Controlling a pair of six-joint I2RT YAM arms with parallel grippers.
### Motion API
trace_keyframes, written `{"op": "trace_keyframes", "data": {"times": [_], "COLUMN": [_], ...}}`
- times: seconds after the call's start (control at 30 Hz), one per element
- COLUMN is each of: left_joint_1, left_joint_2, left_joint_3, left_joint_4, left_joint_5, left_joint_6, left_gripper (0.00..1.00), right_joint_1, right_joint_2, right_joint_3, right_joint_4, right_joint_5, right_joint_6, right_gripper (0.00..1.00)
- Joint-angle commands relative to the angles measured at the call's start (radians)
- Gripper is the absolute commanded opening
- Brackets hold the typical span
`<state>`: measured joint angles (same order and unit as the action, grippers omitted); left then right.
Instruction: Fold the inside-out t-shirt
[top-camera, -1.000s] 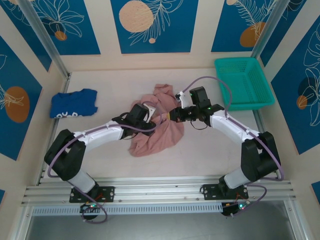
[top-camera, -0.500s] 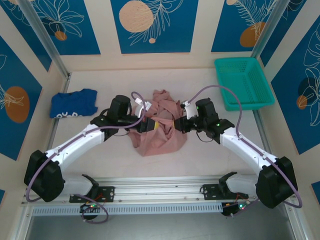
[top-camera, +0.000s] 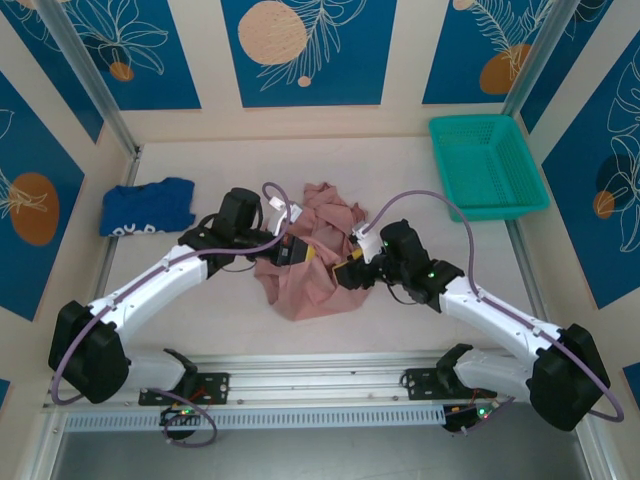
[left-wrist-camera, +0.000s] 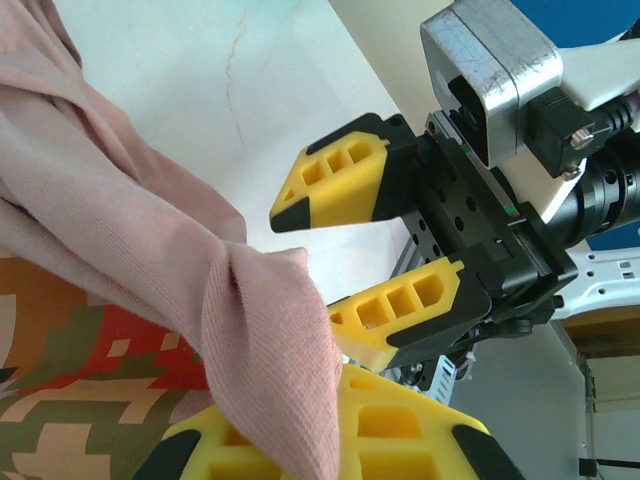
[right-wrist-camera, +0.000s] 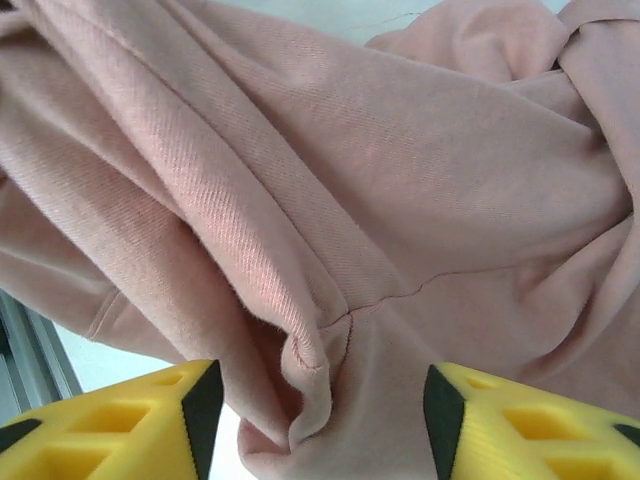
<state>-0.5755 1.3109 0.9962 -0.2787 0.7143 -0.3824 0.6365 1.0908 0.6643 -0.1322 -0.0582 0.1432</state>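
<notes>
Left claw (top-camera: 296, 251) clenched on a bunched fold of the inside-out t-shirt (top-camera: 318, 290), crumpled at the middle of the table (top-camera: 230, 320); right claw (top-camera: 349, 272), released, hovers against the cloth. It should likely seize a seam well apart, so both can draw the fabric flat.

The t-shirt (left-wrist-camera: 130, 240) hides the fingertips of the left end effector (top-camera: 300, 253)

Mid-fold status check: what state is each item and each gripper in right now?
pink t-shirt: crumpled in a heap, not folded, one fold clamped.
left gripper: shut on a fold of the pink t-shirt.
right gripper: open, jaws apart at the shirt, holding nothing.
blue garment: folded, lying apart at the table's left.
teal basket: upright, empty.
</notes>
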Motion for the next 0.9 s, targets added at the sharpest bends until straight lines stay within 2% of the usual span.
{"op": "trace_keyframes", "data": {"times": [0.0, 0.13, 0.3, 0.33, 0.37, 0.4, 0.47, 0.57, 0.6, 0.73, 0.83, 0.87], "left_joint_1": [0.013, 0.015, 0.016, 0.017, 0.019, 0.024, 0.034, 0.039, 0.039, 0.035, 0.031, 0.030], "left_joint_2": [-0.001, -0.007, -0.016, -0.021, -0.026, -0.033, -0.043, -0.035, -0.023, 0.057, 0.121, 0.133], "left_joint_3": [0.039, 0.036, 0.032, 0.030, 0.026, 0.023, 0.016, 0.022, 0.025, 0.062, 0.115, 0.131], "left_joint_4": [-0.019, -0.020, -0.029, -0.032, -0.039, -0.051, -0.093, -0.180, -0.183, -0.152, -0.164, -0.171], "left_joint_5": [0.043, 0.045, 0.042, 0.033, 0.015, -0.021, -0.151, -0.504, -0.578, -0.653, -0.714, -0.722], "left_joint_6": [0.036, 0.039, 0.043, 0.047, 0.051, 0.055, 0.060, 0.059, 0.062, 0.101, 0.118, 0.123], "left_gripper": [0.00, 0.00, 0.00, 0.00, 0.00, 0.00, 0.00, 0.00, 0.00, 0.02, 0.12, 0.19], "right_joint_1": [0.014, 0.015, 0.019, 0.017, 0.011, 0.000, -0.037, -0.129, -0.149, -0.175, -0.193, -0.200], "right_joint_2": [0.015, 0.080, 0.211, 0.232, 0.252, 0.258, 0.230, 0.160, 0.144, 0.153, 0.172, 0.177], "right_joint_3": [-0.011, 0.019, 0.073, 0.086, 0.099, 0.110, 0.114, 0.092, 0.083, 0.079, 0.080, 0.074], "right_joint_4": [0.059, 0.087, 0.170, 0.180, 0.188, 0.189, 0.180, 0.204, 0.224, 0.293, 0.337, 0.359], "right_joint_5": [0.038, 0.056, 0.000, -0.011, -0.042, -0.083, -0.206, -0.491, -0.567, -0.730, -0.764, -0.770], "right_joint_6": [-0.045, -0.056, -0.056, -0.050, -0.035, -0.014, 0.040, 0.163, 0.205, 0.312, 0.359, 0.376], "right_gripper": [0.61, 0.61, 0.60, 0.54, 0.42, 0.30, 0.15, 0.05, 0.04, 0.02, 0.02, 0.02]}}
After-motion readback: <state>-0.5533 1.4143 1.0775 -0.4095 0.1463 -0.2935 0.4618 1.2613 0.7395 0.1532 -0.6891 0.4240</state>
